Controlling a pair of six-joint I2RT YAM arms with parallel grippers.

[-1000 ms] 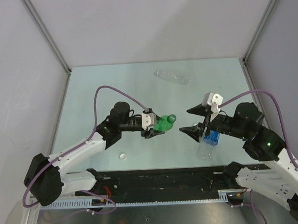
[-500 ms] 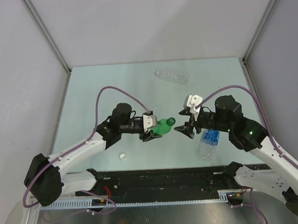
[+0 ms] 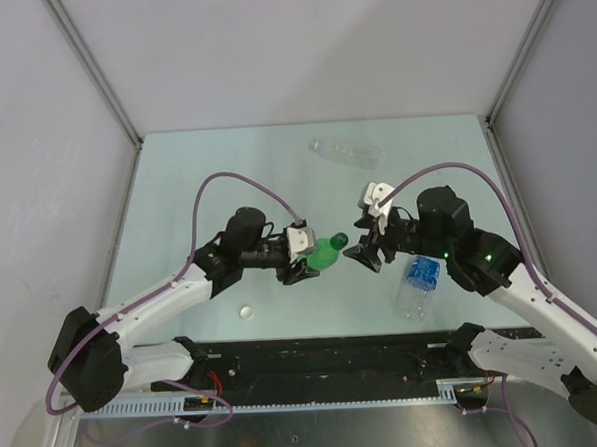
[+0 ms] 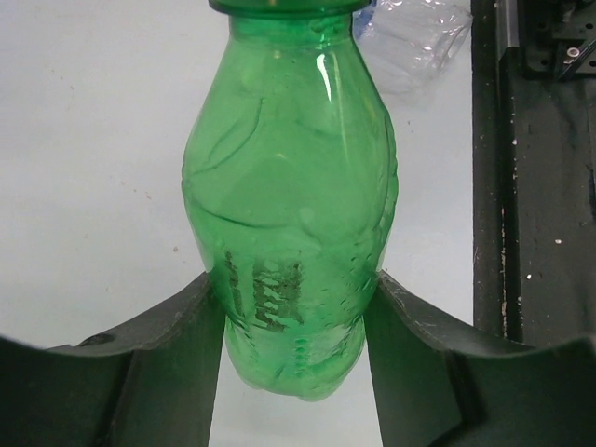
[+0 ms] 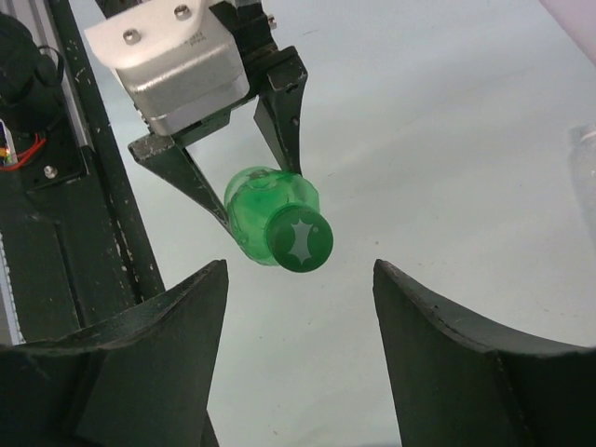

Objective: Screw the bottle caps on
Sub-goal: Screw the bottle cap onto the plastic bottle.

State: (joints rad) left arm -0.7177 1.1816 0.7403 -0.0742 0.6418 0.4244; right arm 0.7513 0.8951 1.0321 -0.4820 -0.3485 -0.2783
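Around the lower body of the translucent green plastic bottle (image 4: 289,214), the left gripper (image 3: 306,258) is clamped, holding it off the table (image 3: 196,179). On its neck a small round green plastic cap (image 5: 299,240) is seated; just beyond that, the right gripper (image 3: 366,242) is held wide, touching nothing. The bottle is judged empty, light, thin-walled and crushable; the cap's rim should be gripped.

No words or numbers can be read. A pale, splash-shaped mark is seen on the green cap (image 5: 299,239) at the centre of the right wrist view. The blue label (image 3: 422,272) on the clear bottle (image 3: 413,303) is too small to be read.
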